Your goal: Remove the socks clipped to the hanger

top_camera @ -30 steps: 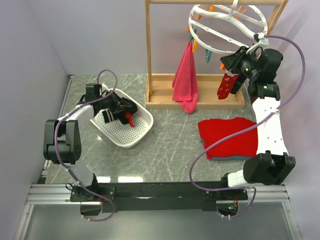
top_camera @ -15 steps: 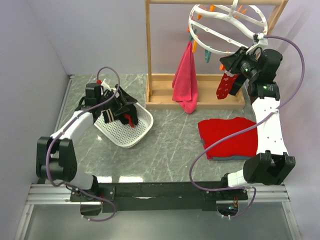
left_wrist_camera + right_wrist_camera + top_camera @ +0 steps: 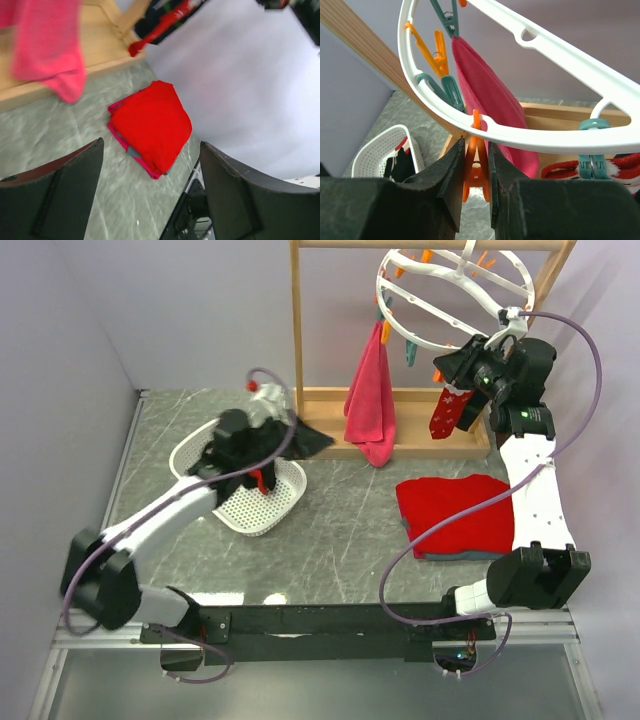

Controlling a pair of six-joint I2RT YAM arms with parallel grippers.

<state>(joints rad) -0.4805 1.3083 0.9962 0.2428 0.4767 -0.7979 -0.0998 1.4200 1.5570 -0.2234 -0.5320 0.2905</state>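
The white round hanger (image 3: 455,292) hangs from the wooden rack, with orange and teal clips under its rim. One red sock (image 3: 445,412) with white specks hangs from it; in the right wrist view a teal clip (image 3: 592,167) holds that sock (image 3: 620,167). My right gripper (image 3: 476,145) is shut on an orange clip (image 3: 477,172) under the hanger's rim (image 3: 545,140), just left of the sock. Dark socks (image 3: 245,475) lie in the white basket (image 3: 285,502). My left gripper (image 3: 312,438) hovers right of the basket, open and empty (image 3: 151,145).
A pink towel (image 3: 372,400) hangs from the hanger above the wooden rack base (image 3: 400,445). A folded red cloth (image 3: 455,515) lies on the marble table at the right, in front of the rack. Purple walls close in the left and back.
My left gripper opened, left the dark socks in the basket and swung up and right past the basket's far rim. The right gripper shifted slightly left at the hanger.
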